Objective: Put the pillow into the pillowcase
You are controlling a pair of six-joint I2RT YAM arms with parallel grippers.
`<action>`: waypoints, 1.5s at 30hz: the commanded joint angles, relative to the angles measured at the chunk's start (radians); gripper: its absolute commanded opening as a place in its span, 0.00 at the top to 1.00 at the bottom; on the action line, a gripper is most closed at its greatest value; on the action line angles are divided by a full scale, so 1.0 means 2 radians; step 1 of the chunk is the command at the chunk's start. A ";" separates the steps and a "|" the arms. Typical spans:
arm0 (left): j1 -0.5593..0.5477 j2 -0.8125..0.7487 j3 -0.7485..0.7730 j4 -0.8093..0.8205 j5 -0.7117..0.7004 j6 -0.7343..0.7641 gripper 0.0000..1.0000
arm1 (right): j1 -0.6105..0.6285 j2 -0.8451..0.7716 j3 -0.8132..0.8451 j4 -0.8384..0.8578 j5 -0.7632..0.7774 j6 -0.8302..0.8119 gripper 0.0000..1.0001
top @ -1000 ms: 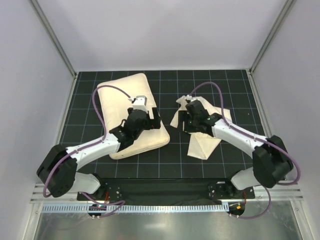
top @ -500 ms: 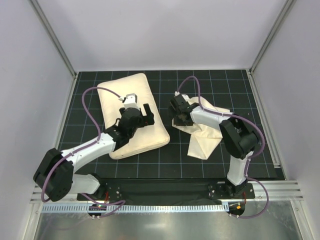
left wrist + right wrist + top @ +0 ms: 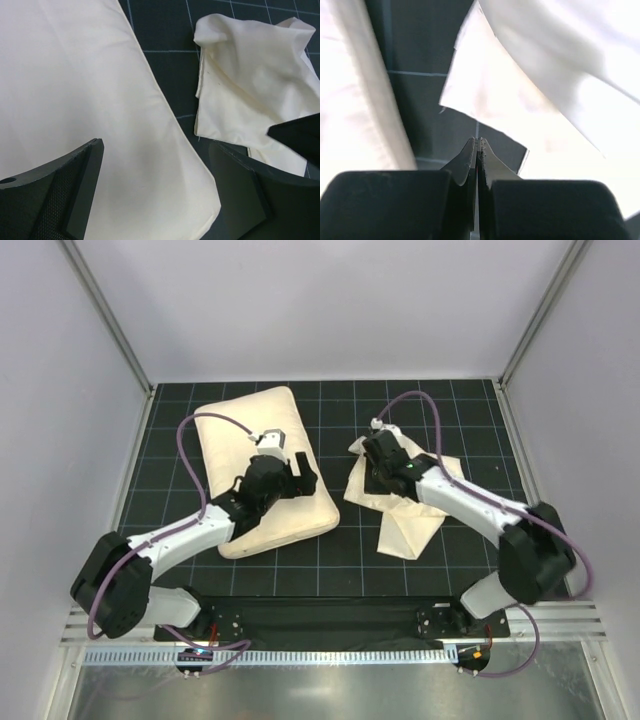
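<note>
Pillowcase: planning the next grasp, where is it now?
Top view: the pillowcase lies crumpled right of centre, just right of the pillow, by the right end effector.

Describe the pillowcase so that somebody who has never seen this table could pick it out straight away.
Start from the black gridded table: on its right half, partly under the right arm, lies the pillowcase. It is a thin, limp, wrinkled cream cloth lying flat, unlike the plump, smooth pillow on the left half.
</note>
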 commanded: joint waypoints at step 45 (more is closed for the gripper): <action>-0.018 0.005 0.008 0.063 0.084 0.035 0.09 | -0.012 0.100 0.022 0.043 0.043 0.010 0.96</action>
